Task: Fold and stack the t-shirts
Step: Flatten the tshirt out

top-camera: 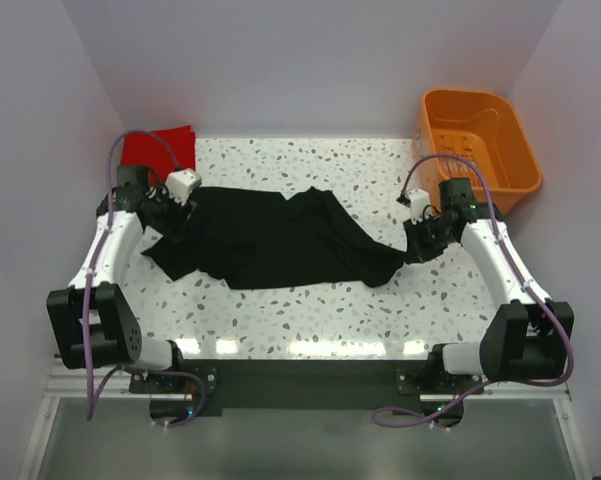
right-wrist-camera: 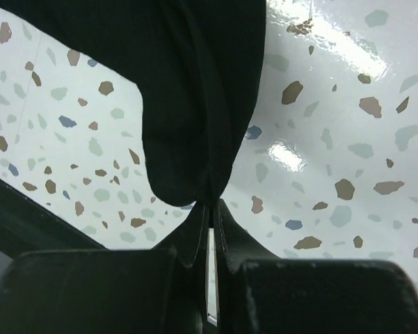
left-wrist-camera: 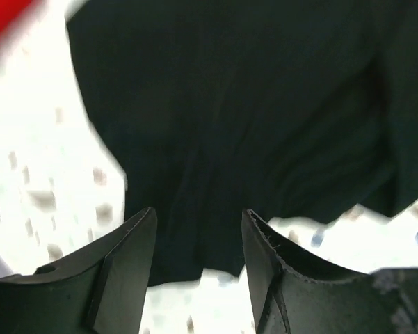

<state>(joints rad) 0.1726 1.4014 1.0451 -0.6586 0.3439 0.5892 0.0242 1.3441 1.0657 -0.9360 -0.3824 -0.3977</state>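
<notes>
Sprawling crumpled across the speckled bench (top-camera: pixel 380 170), the black shirt (top-camera: pixel 270 240) lies near the folded red shirt (top-camera: pixel 158 148) at the far-left corner. At the left wrist, the left fingers (left-wrist-camera: pixel 129 261) stand wide apart above black cloth. At the right wrist, the right fingers (right-wrist-camera: pixel 231 240) pinch the black shirt's edge.

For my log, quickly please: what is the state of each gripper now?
Left gripper: open, fingers apart over the black t-shirt.
Right gripper: shut on an edge of the black t-shirt.
</notes>
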